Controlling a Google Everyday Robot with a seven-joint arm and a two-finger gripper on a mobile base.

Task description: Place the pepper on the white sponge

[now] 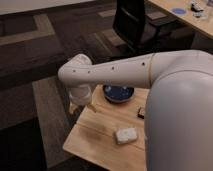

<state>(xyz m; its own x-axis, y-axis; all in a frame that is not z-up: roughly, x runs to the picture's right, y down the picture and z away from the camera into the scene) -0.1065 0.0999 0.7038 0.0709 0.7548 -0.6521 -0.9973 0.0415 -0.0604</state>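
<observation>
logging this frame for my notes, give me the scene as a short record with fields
gripper: high over the table's left edge, fingers open
pepper: not in view
white sponge: near the table's front edge, nothing on it
dark blue bowl: at the back of the table
table: wooden
task state: pepper not yet on sponge

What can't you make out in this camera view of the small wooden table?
Gripper: camera view, high over the wooden table's left edge, both fingers in view below the white arm's wrist.
Pepper: not in view.
Small dark block: partly hidden by the robot's white body.
</observation>
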